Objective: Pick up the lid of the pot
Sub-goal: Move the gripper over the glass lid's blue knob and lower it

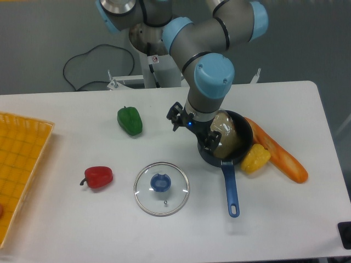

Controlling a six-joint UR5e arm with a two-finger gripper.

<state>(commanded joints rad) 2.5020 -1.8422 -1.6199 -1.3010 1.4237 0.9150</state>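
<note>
The tool (191, 127), its fingers spread and holding nothing, hangs by the pan (207, 156), while the lid (147, 198), knob (160, 182) up, lies flat on the worktop (88, 230), toward the camera and picture-left of the tool.

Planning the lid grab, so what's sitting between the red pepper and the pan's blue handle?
The glass pot lid, with its blue knob, lies between the red pepper and the blue handle in the camera view.
</note>
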